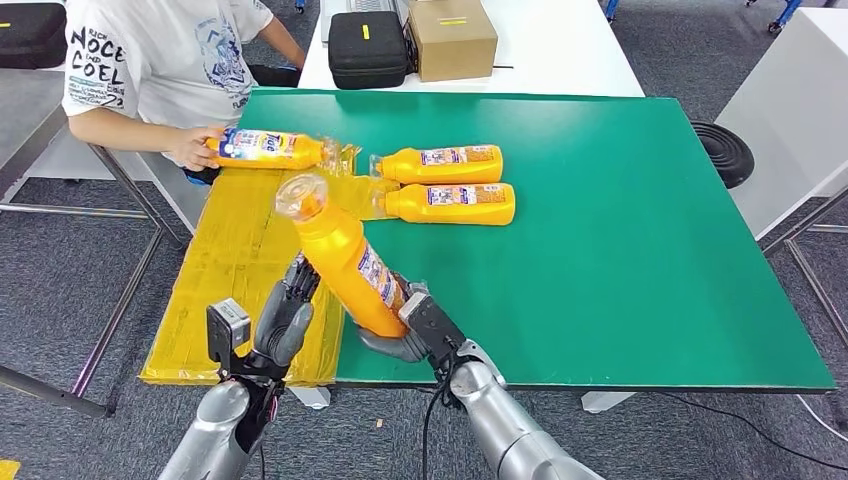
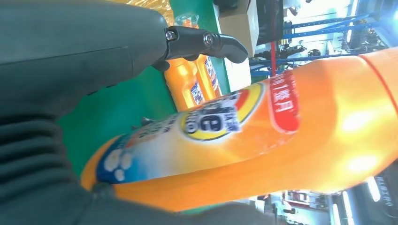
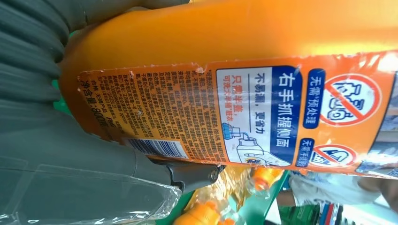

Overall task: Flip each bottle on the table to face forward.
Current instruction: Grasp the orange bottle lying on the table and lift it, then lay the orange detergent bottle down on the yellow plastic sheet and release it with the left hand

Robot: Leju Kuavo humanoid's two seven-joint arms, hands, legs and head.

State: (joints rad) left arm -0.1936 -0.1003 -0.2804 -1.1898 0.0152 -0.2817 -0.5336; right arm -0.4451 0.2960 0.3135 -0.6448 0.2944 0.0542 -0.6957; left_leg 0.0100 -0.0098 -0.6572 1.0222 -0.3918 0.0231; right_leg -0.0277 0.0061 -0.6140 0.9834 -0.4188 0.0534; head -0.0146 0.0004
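So, working left to right off the held orange detergent bottle (image 1: 343,262): the left hand (image 1: 288,312) sits just to its left, fingers spread and up against the bottle's side, more steadying than gripping as far as I can tell. The bottle itself is lifted off the green bench (image 1: 640,250), near its front-left corner, tilted with its clear cap up and away toward the left and its base down toward the robot. The right hand (image 1: 410,325) is wrapped around that base from below and is the one actually holding it.

The bit that matters: in the right wrist view the back label (barcode, fine print) faces the right hand, and the left wrist view shows the front logo label. My guess is the next move is a roll about the long axis, with the right hand doing it.

Two more bottles (image 1: 445,183) lie flat farther back on the bench, caps pointing left. A person's hand (image 1: 195,148) holds another bottle (image 1: 268,148) back-left.
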